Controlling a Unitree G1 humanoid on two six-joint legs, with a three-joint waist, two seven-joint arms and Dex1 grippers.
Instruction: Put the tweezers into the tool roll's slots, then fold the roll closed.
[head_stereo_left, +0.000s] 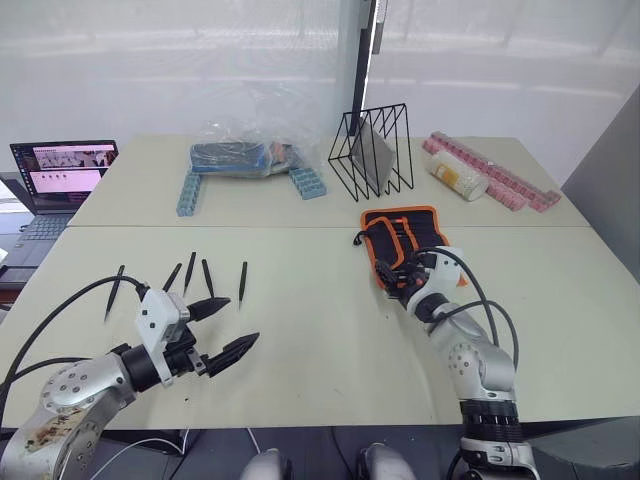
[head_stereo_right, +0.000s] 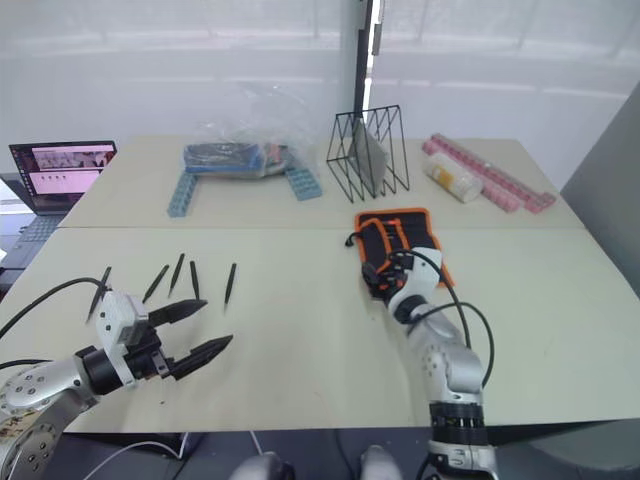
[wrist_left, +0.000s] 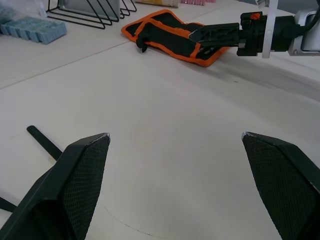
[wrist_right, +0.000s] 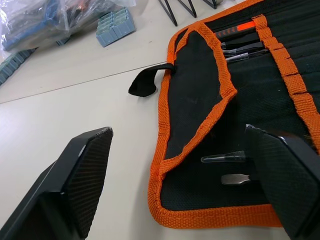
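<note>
Five tweezers (head_stereo_left: 189, 272) fanned on desk (head_stereo_left: 300, 330) just beyond left hand (head_stereo_left: 222, 328), open and empty, long axes pointing away. Farther right, tool roll (head_stereo_left: 405, 240) under right hand (wrist_right: 185, 175), likewise open.

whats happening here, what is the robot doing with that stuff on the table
A two-armed robot is at a table. Its left gripper hovers open just in front of the tweezers, which lie loose on the table, none picked up. Its right gripper is open at the near edge of the tool roll, which lies unrolled with a side flap folded in. Neither gripper holds anything.
</note>
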